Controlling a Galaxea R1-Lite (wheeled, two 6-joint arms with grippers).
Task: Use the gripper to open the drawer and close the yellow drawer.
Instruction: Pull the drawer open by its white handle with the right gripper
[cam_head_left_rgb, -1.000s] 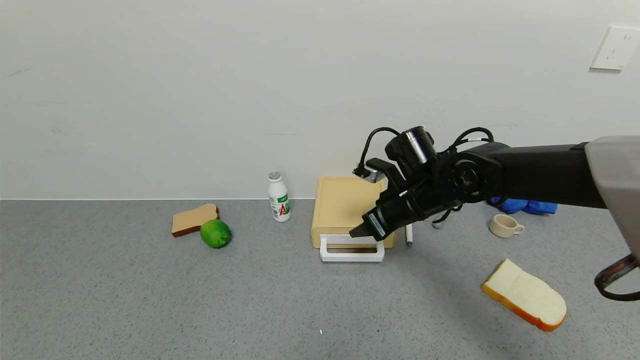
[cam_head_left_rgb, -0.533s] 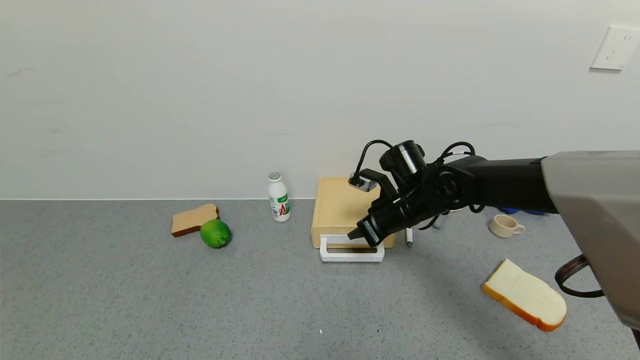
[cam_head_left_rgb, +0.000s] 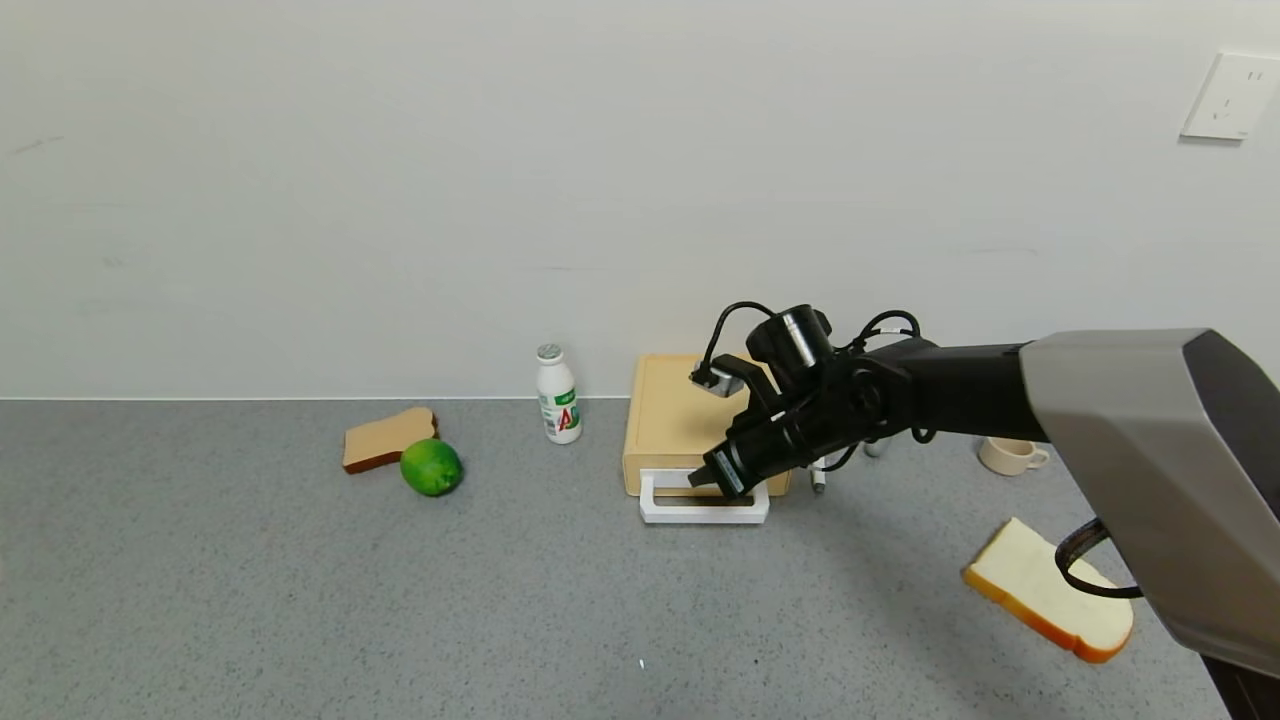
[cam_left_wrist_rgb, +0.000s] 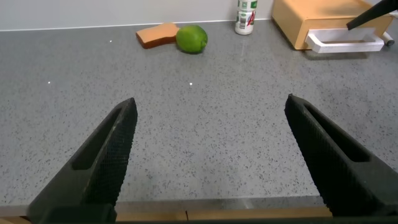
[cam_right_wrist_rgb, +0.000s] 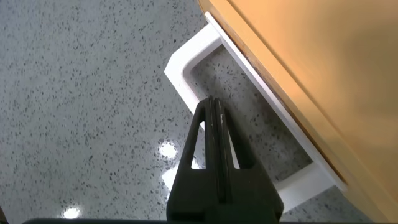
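Observation:
The pale-yellow drawer (cam_head_left_rgb: 678, 412) stands against the back wall with its tray pushed in and its white loop handle (cam_head_left_rgb: 703, 512) facing me. My right gripper (cam_head_left_rgb: 697, 479) is shut, with nothing between its fingers. It angles down, and its tip sits at the handle loop, just in front of the drawer face. In the right wrist view the closed tip (cam_right_wrist_rgb: 213, 102) lies inside the white handle (cam_right_wrist_rgb: 181, 67), next to the yellow box (cam_right_wrist_rgb: 311, 50). My left gripper (cam_left_wrist_rgb: 211, 102) is open and empty, high over the table's front edge. The left wrist view shows the drawer (cam_left_wrist_rgb: 308, 18) far off.
A white bottle (cam_head_left_rgb: 558, 394) stands left of the drawer. A green lime (cam_head_left_rgb: 431, 467) and a brown toast slice (cam_head_left_rgb: 388, 438) lie farther left. A pen (cam_head_left_rgb: 818, 476) lies right of the drawer, then a beige cup (cam_head_left_rgb: 1010, 451). A white bread slice (cam_head_left_rgb: 1050, 592) lies front right.
My right arm has reached forward and down. Its gripper, partly open before, has moved a little lower at the handle loop and shut. The drawer has not moved.

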